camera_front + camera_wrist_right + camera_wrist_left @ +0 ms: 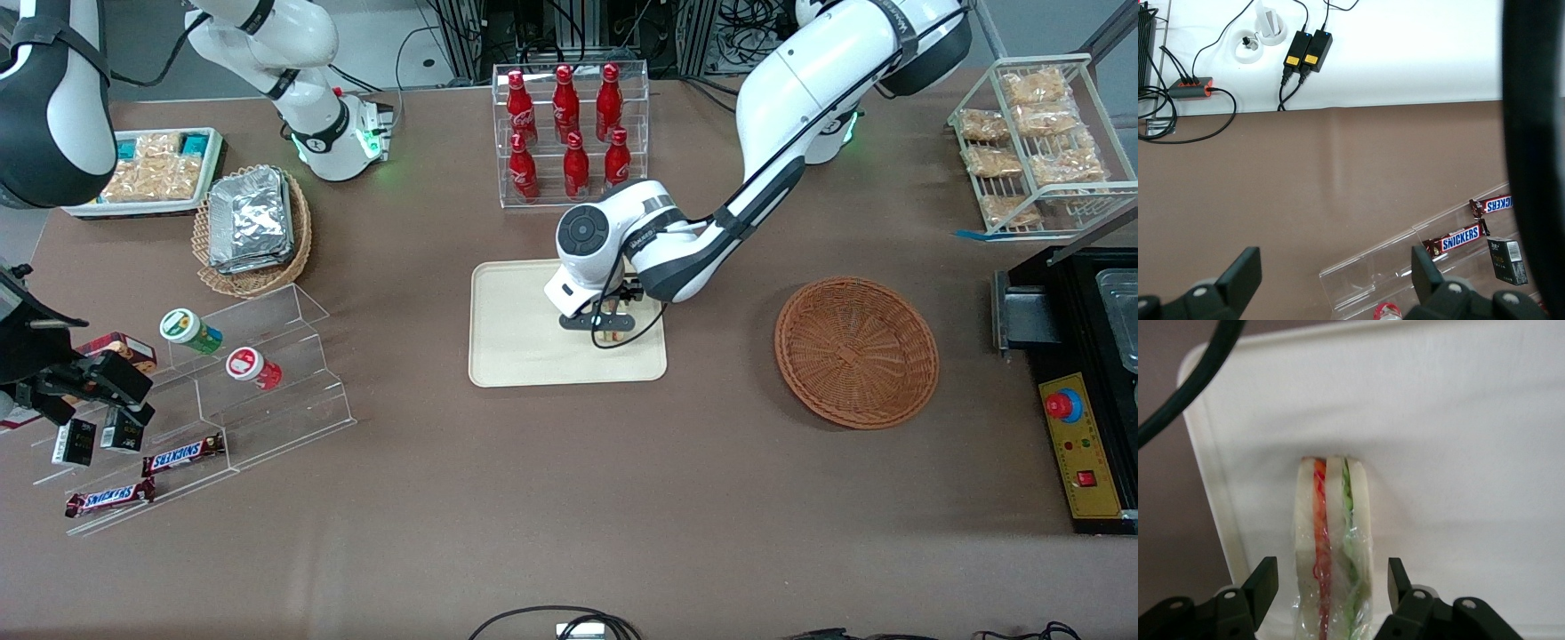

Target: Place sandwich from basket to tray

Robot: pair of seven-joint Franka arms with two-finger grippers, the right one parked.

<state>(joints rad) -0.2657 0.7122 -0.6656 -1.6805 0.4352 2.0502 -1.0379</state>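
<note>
Resting on tray (516, 356): sandwich (1333, 540), gripper (1331, 587) fingers (1262, 583) apart.

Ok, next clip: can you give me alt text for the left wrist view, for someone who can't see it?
A wrapped sandwich stands on its edge on the cream tray, its red, orange and green filling facing the camera. The claw straddles it, open, with a gap between each finger and the bread. Brown tabletop shows past the tray's rim.

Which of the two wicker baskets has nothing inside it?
The round reddish-brown wicker basket toward the working arm's end is empty; the lighter tan wicker basket holds foil packs. The gripper hovers over the cream tray.
</note>
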